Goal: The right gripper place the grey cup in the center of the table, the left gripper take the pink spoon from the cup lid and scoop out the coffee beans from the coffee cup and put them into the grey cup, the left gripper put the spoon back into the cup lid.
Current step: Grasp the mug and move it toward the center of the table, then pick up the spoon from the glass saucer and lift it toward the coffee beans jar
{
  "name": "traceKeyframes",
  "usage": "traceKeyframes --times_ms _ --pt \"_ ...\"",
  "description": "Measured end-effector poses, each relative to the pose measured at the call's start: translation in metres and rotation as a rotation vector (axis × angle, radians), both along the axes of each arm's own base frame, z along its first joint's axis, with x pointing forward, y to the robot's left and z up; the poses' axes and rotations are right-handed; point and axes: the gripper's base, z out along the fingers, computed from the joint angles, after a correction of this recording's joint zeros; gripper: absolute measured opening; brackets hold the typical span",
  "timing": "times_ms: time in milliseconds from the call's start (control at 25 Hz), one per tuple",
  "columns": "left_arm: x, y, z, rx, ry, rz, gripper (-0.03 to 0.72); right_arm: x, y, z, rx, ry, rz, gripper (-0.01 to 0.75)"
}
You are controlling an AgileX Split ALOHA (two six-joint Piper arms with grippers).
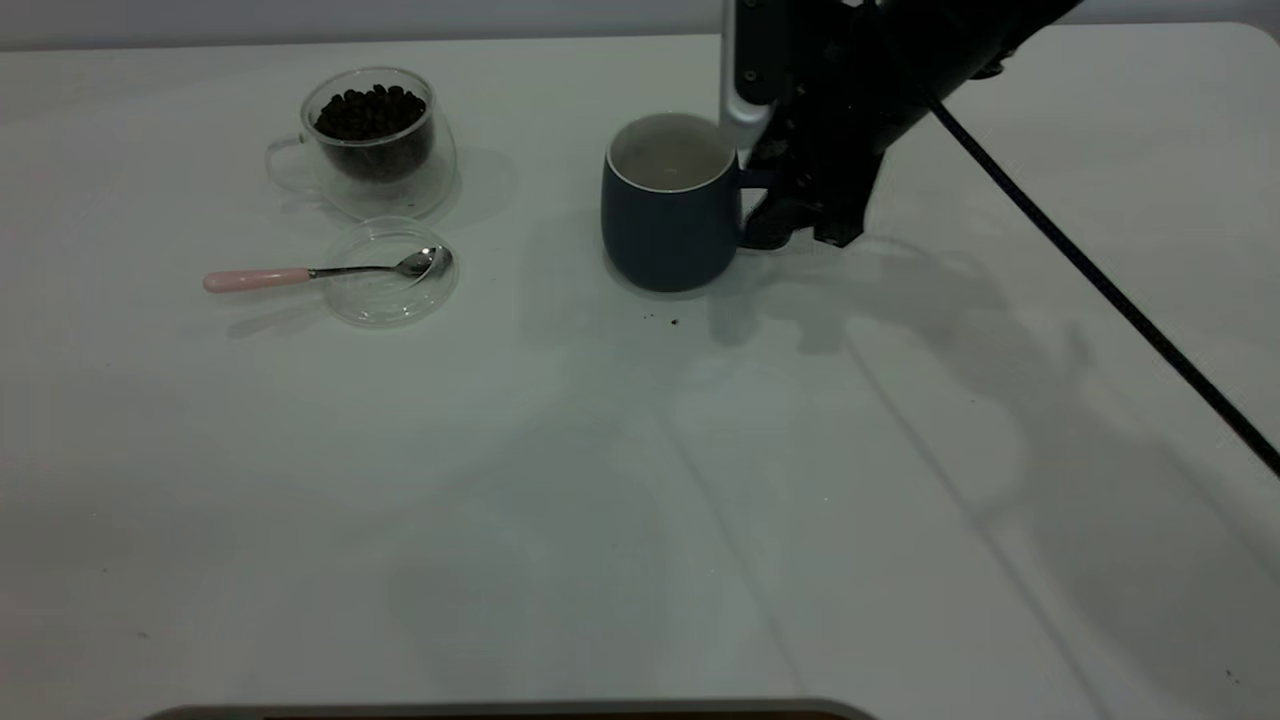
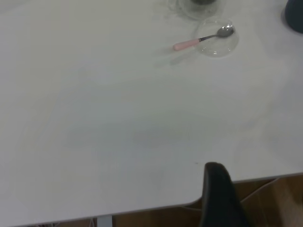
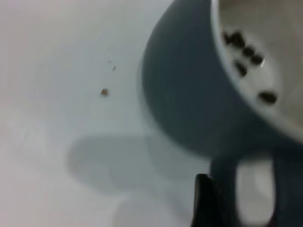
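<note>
**At upper centre: right gripper at the grey cup's handle**

Upper centre of the exterior frame: grey cup (image 1: 668,215) stands upright on the white table (image 1: 640,480), handle turned toward the right gripper (image 1: 790,215). Its fingers are at the handle; the right wrist view shows a dark finger (image 3: 204,201) just beside the handle loop, but they are open, not closed on it. A few coffee beans (image 3: 246,54) lie inside the cup. Small dark crumbs (image 1: 672,321) sit on the table just in front of the cup.

Upper left of the exterior frame: glass coffee cup (image 1: 375,140) filled with beans, upright. Just in front of it, the clear cup lid (image 1: 392,272), with the pink spoon (image 1: 320,272) resting bowl-in-lid, pink handle extending left onto the table.

Left gripper (image 2: 220,198): only one dark part shows at the bottom of its wrist view, over the table edge, well apart from the spoon. Cannot tell whether its fingers are open or closed.
</note>
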Motion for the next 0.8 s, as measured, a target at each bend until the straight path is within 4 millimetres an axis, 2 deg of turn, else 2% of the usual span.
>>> traceKeyframes --times_ms 120,240,320,400,480,560,640,680,800 --pt "0.0 0.0 0.0 0.0 0.0 0.0 0.47 -0.01 -0.014 0.013 0.011 0.034 -0.076 0.506" --pt "0.0 0.0 0.0 0.0 0.0 0.0 0.47 -0.023 -0.024 0.042 0.018 0.007 -0.158 0.506" --pt "0.0 0.0 0.0 0.0 0.0 0.0 0.47 -0.035 -0.031 0.067 0.059 -0.004 -0.294 0.506" --pt "0.0 0.0 0.0 0.0 0.0 0.0 0.47 -0.05 -0.039 0.091 0.17 0.033 -0.516 0.506" --pt "0.0 0.0 0.0 0.0 0.0 0.0 0.47 -0.073 -0.047 0.119 0.359 0.128 -0.801 0.506" --pt "0.0 0.0 0.0 0.0 0.0 0.0 0.47 -0.105 -0.054 0.133 0.491 0.258 -0.977 0.506" --pt "0.0 0.0 0.0 0.0 0.0 0.0 0.47 -0.14 -0.057 0.144 0.546 0.387 -1.014 0.506" --pt "0.0 0.0 0.0 0.0 0.0 0.0 0.47 -0.16 -0.058 0.144 0.529 0.468 -0.993 0.506" --pt "0.0 0.0 0.0 0.0 0.0 0.0 0.47 -0.213 -0.066 0.149 0.385 0.647 -0.935 0.506"
